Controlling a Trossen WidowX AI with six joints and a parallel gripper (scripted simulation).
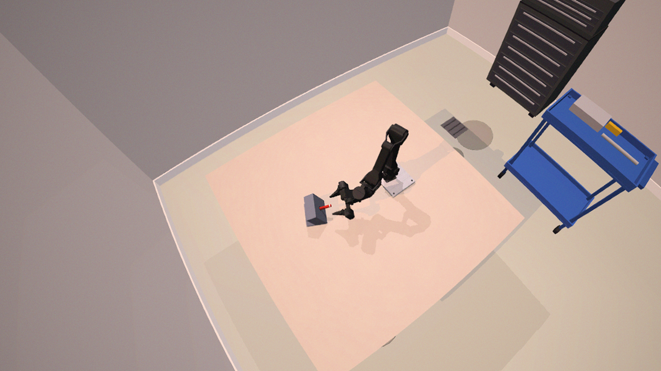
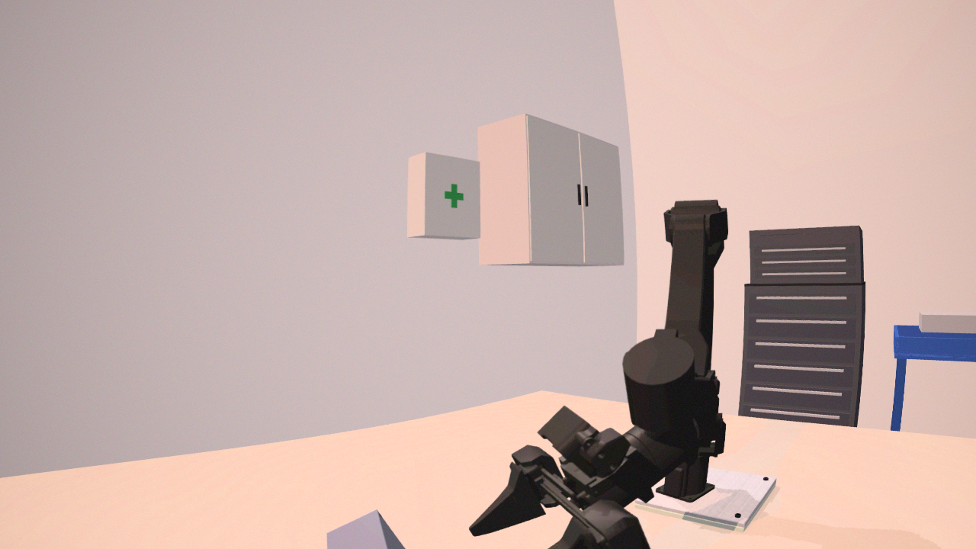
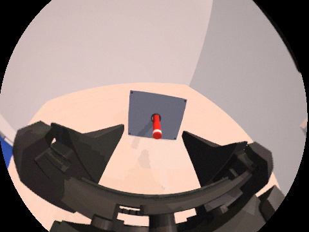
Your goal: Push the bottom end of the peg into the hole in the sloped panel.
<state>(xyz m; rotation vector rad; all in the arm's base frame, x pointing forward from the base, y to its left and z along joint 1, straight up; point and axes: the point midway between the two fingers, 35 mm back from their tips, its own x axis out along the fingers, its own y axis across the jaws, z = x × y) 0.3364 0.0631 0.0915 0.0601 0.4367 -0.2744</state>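
Red peg [image 1: 324,206] [image 3: 156,125] in panel [image 1: 315,209] [image 2: 361,534] [image 3: 138,113] hole.

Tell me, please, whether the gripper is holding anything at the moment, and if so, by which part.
Nothing is held: the gripper is open, and the red peg stands in the panel's hole, untouched by the fingers.

The black six-joint arm [image 1: 384,161] [image 2: 688,293] rises from its base, bends at a high elbow [image 1: 396,132] [image 2: 696,222], then slopes down and forward to the wrist [image 1: 359,192] [image 2: 658,396]. The parallel-jaw gripper [image 1: 333,203] [image 3: 154,131] tilts downward, its two pointed fingers [image 1: 338,212] [image 2: 508,508] spread wide with nothing between them. In the exterior view, the lower part of the gripper runs out of the frame.
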